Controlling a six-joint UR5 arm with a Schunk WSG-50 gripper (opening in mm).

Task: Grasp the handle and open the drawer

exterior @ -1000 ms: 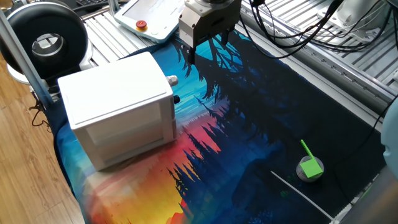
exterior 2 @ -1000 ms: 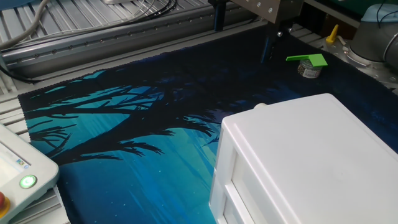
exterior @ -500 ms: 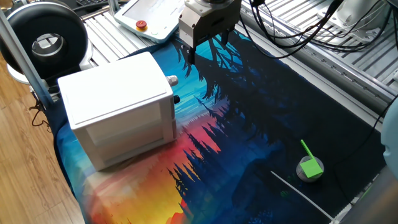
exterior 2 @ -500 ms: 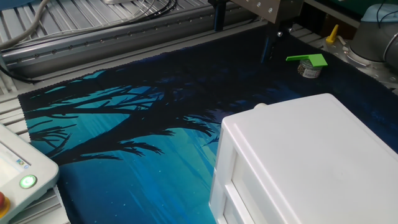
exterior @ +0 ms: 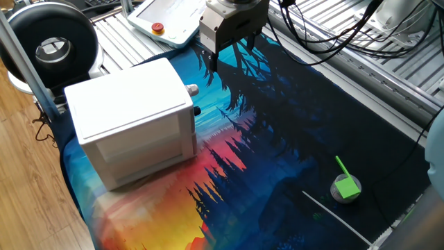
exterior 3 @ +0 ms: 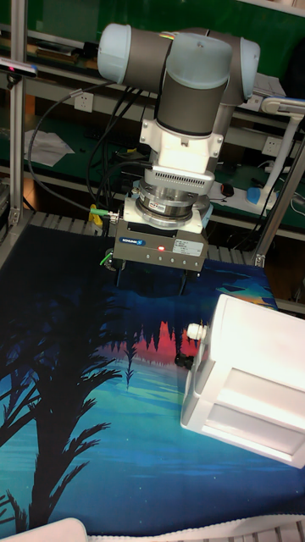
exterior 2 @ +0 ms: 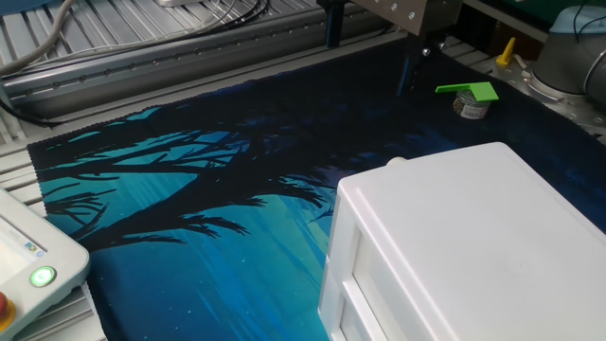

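Note:
The white cabinet (exterior: 132, 118) stands on the left of the printed mat. Its drawer (exterior 3: 200, 377) sits flush in the cabinet, with only the narrow front face showing. The handle (exterior: 192, 89) is a small silvery knob on that front, also seen as handle (exterior 3: 196, 329) and as a small bump, handle (exterior 2: 396, 161). A small black knob (exterior: 197, 110) sits just below it. My gripper (exterior: 231, 52) hangs open above the mat, up and to the right of the handle, apart from it, nothing between its fingers. In the tall view the gripper (exterior 3: 151, 284) is up and left of the handle.
A green piece on a grey cylinder (exterior: 345, 186) stands at the mat's far end, with a thin white rod beside it. A teach pendant (exterior: 173, 17) lies behind the gripper and a black round unit (exterior: 52, 48) behind the cabinet. Aluminium rails border the mat.

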